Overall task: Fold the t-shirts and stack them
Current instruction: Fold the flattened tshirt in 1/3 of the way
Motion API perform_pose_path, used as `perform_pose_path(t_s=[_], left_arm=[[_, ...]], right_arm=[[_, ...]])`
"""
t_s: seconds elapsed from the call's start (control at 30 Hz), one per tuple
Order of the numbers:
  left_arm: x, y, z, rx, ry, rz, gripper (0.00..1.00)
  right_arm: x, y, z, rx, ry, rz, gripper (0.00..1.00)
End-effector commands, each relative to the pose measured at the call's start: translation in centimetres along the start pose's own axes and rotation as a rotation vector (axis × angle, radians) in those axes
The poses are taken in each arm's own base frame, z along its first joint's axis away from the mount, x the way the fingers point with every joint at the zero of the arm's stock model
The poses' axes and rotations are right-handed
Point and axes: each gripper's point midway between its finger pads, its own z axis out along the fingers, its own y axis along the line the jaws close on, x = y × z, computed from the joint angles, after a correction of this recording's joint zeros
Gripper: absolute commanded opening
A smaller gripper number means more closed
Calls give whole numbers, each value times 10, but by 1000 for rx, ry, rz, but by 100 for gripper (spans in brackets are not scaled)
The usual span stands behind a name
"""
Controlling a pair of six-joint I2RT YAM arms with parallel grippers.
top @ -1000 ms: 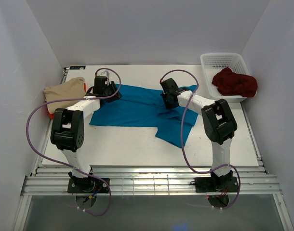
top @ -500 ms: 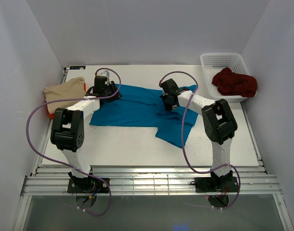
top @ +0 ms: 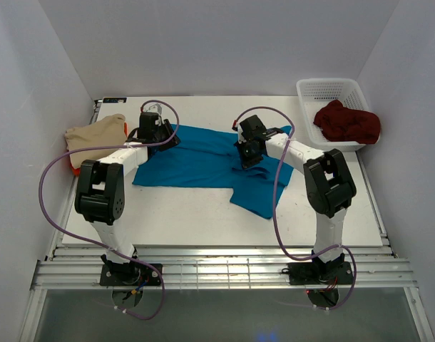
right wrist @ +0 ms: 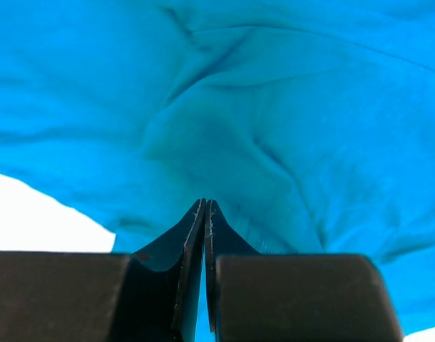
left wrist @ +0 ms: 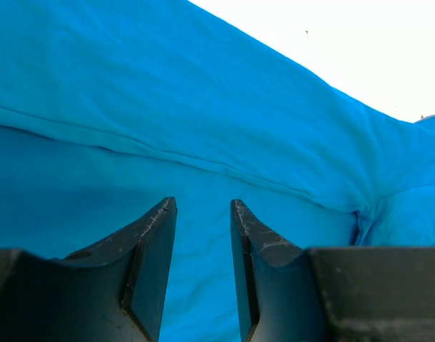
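Top external: white walls (top: 224, 43), white table (top: 189, 214), teal t-shirt (top: 196, 165).

Bright, even light; blown-out whites.

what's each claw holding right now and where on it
Right claw is shut on a fold of the teal blue cloth t-shirt, toward its right end. Left claw is open, holding nothing.

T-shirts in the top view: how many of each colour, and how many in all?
teal blue t-shirt: 1
beige t-shirt: 1
bright red t-shirt: 1 (only an edge shows under the beige one)
dark maroon t-shirt: 1 (in the white basket)
Total: 4
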Motion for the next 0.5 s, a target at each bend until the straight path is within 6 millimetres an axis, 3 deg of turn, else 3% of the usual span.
perform_pose_path(t_s=[0.0, 0.1, 0.27, 0.47], left_arm=[[-18, -9, -4, 17, -49, 18, 47], [-19, -7, 0, 3, -45, 18, 47], [-21, 5, 7, -60, -43, 29, 47], [-37, 51, 5, -188, -77, -24, 47]], right_arm=[[-30, 2, -40, 15, -108, -6, 8], [-49, -26, -54, 149, -160, 20, 8], [-52, -83, -41, 226, -131, 143, 8], [-48, -141, -23, 285, -111, 242, 8]])
